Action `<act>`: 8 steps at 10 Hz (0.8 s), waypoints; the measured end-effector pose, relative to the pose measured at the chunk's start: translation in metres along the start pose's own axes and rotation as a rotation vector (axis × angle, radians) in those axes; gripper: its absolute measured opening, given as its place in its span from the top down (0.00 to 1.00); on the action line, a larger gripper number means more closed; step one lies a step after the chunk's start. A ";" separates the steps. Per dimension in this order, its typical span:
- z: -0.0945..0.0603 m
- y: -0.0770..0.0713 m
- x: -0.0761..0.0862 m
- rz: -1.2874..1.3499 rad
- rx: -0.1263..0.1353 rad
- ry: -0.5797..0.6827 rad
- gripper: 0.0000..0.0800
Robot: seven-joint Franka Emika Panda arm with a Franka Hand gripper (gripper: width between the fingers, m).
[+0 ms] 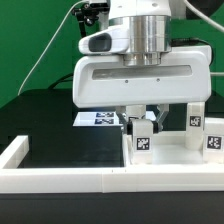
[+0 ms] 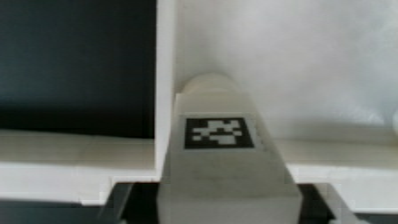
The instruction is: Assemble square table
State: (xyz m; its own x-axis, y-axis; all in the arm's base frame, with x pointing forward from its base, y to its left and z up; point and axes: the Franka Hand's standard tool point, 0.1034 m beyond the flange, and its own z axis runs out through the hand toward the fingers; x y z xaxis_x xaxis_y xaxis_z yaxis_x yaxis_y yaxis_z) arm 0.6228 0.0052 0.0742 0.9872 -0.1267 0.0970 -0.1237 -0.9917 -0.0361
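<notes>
The gripper (image 1: 143,117) hangs low over the square tabletop (image 1: 165,150), which lies against the long white wall (image 1: 60,178) at the front of the black worktop (image 1: 50,125). In the exterior view its two fingers (image 1: 131,115) come down on either side of a tagged white leg (image 1: 143,138) standing up from the tabletop. The wrist view shows that same leg (image 2: 217,130) rising straight between the dark finger pads (image 2: 121,197), its tag facing the camera, so the jaws look clamped on the leg rather than merely set around it.

Two more tagged legs show on the tabletop: both toward the exterior view's right of the gripped leg, one further back than the other. Both stand upright, which suggests they are already fitted, though their seating cannot be seen. A fourth leg is partly visible; the arm hides the rest of it.

The marker board (image 1: 100,118) lies flat on the worktop behind the tabletop, partly covered by the arm.

As a judgement, the assembly is somewhere past its middle: the held leg is probably being seated or tightened, and all four legs are accounted for.
</notes>
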 end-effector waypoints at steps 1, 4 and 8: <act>0.000 0.001 0.000 0.107 0.001 0.001 0.64; 0.000 0.000 -0.001 0.339 -0.004 -0.003 0.64; 0.000 0.003 -0.002 0.480 -0.017 -0.006 0.52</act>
State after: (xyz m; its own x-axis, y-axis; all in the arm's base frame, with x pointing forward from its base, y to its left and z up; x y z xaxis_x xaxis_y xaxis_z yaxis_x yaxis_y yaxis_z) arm 0.6204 0.0027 0.0737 0.8184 -0.5706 0.0680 -0.5676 -0.8212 -0.0589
